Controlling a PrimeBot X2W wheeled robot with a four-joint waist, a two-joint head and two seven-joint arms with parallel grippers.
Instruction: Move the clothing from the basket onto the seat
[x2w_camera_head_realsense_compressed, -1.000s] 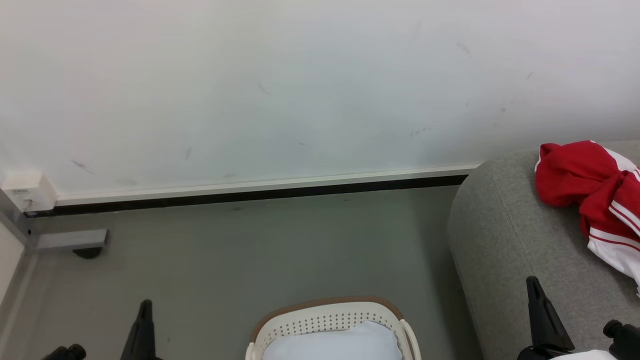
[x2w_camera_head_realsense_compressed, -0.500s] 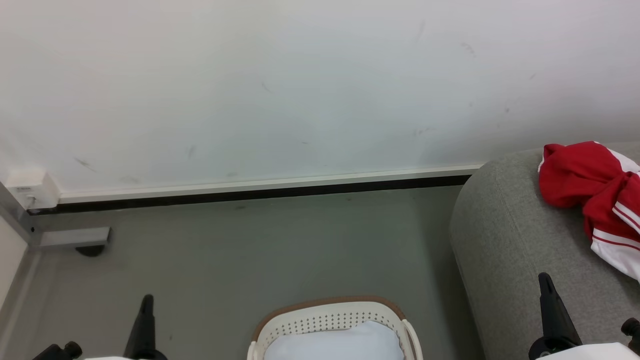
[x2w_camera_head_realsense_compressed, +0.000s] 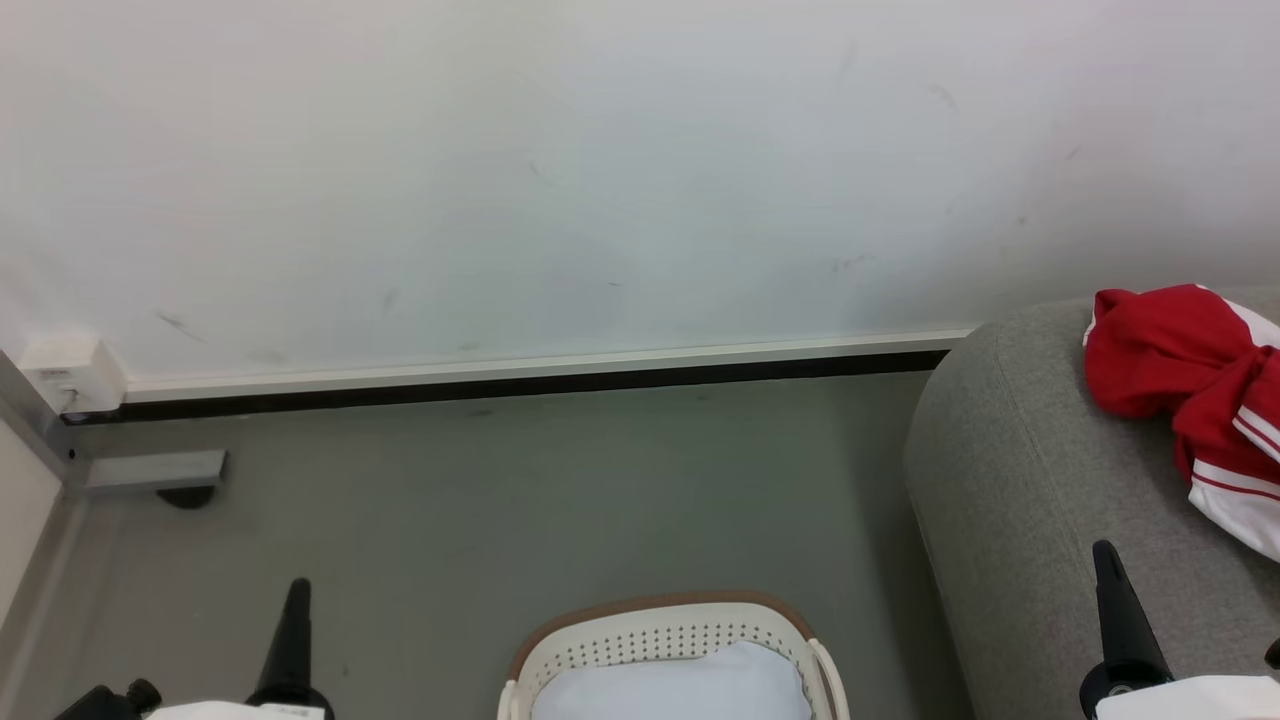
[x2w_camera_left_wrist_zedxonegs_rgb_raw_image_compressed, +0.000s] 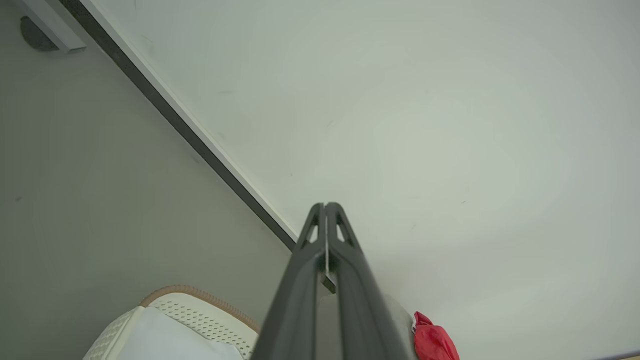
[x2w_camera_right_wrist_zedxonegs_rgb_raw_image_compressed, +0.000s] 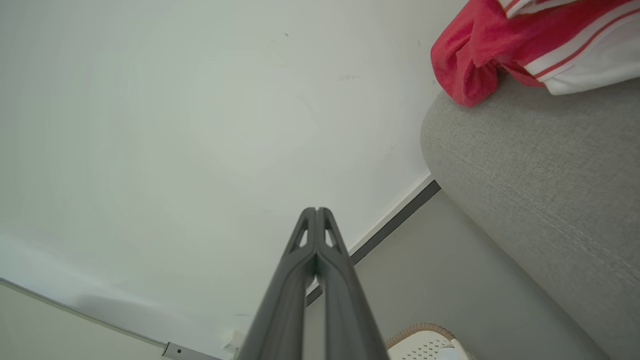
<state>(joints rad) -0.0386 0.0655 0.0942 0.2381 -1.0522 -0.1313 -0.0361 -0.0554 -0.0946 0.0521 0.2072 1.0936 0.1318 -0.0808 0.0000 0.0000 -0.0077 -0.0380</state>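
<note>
Since the whole head view has slid slightly over the last second, you should credit most of the shift to the camera.

- Left gripper (x2w_camera_head_realsense_compressed: 298, 600): fingers together, empty, low and left of the basket (x2w_camera_head_realsense_compressed: 650, 603). The part of the basket you can see has a pale interior.
- Seat (x2w_camera_head_realsense_compressed: 1000, 480): unmoved.
- Right gripper (x2w_camera_head_realsense_compressed: 1105, 560): fingers together, empty, drifted rightward over the seat.
- Clothing (x2w_camera_head_realsense_compressed: 1170, 360): bunched on the seat near the wall, untouched.

Judgement: both arms are nearly still, and this transfer looks done.
</note>
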